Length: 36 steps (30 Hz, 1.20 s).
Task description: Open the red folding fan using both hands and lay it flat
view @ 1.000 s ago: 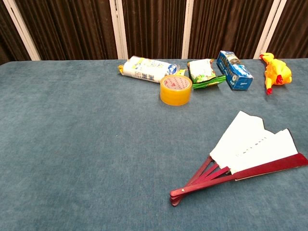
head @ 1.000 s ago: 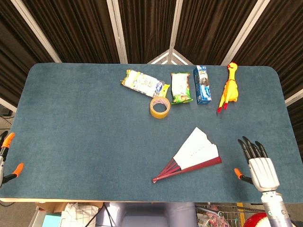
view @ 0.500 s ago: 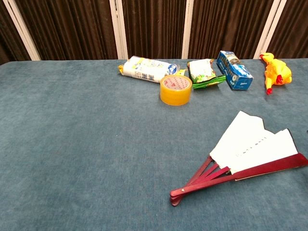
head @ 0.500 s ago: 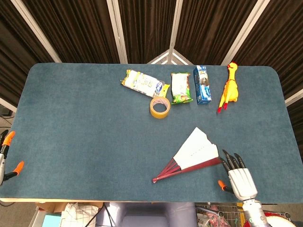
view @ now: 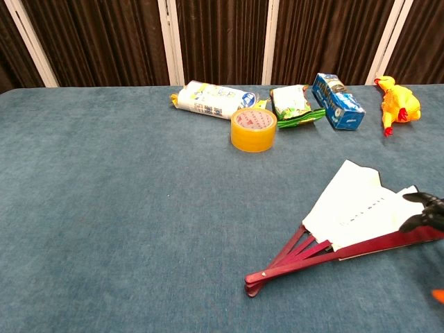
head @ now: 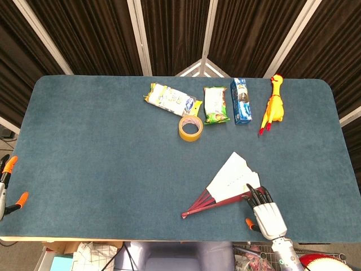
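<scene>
We're resting right hand (head: 264, 210), fingers apart, on fan's (head: 228, 183) wide end; handle's pointing left; left hand (head: 7, 189) far off.

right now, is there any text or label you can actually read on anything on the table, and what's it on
No text can be quoted; all of it is too small or blurred.
Fan: a short row of dark marks on the white leaf, unreadable.
Tape roll: reddish print on the side, unreadable.
White packet: blue print, unreadable.
Green packet: print blurred.
Blue carton: print blurred.
Rubber chicken: no text visible.
</scene>
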### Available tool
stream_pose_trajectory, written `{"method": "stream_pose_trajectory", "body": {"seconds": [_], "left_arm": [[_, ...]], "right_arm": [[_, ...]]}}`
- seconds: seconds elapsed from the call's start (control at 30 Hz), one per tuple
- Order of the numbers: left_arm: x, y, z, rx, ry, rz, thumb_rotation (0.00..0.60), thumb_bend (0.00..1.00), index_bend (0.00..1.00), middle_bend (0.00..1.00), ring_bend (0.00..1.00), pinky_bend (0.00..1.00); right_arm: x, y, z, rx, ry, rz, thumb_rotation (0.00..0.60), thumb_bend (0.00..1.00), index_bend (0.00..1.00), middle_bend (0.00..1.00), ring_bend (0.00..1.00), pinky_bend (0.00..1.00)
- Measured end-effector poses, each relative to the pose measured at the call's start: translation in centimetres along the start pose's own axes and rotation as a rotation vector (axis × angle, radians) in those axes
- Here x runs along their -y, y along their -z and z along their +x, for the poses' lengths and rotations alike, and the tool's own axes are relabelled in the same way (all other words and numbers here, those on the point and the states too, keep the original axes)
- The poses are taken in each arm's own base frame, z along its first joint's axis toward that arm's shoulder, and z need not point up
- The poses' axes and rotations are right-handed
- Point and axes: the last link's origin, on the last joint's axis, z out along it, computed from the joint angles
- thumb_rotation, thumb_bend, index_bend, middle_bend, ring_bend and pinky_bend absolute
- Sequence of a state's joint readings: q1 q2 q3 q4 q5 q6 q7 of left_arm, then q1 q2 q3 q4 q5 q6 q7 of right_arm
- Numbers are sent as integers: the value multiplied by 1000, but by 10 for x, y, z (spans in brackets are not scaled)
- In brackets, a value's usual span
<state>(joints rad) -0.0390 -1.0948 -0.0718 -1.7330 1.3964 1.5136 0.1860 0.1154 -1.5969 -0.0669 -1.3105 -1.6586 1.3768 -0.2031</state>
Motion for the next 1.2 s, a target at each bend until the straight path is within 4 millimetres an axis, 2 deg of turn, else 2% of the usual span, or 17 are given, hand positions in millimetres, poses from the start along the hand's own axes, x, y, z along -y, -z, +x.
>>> {"method": "stream_pose_trajectory", "body": {"seconds": [0.5,1.03,1.2], "left_arm": [[-1,-1,-2,5,-9,9,600,387,32,0,0,0],[-2,-3,-5,14,-21,15,600,387,32,0,0,0],[-3,-3,-6,18,-20,14,600,387,32,0,0,0]], "right_arm": [[10,-25,-9,-4,13,16,600,260,331,82,180,87],[18,-51,-10,-32,20,49,600,260,523,125,221,87],[21,-58,-6,-53,6,60,600,260,533,128,224,87]]}}
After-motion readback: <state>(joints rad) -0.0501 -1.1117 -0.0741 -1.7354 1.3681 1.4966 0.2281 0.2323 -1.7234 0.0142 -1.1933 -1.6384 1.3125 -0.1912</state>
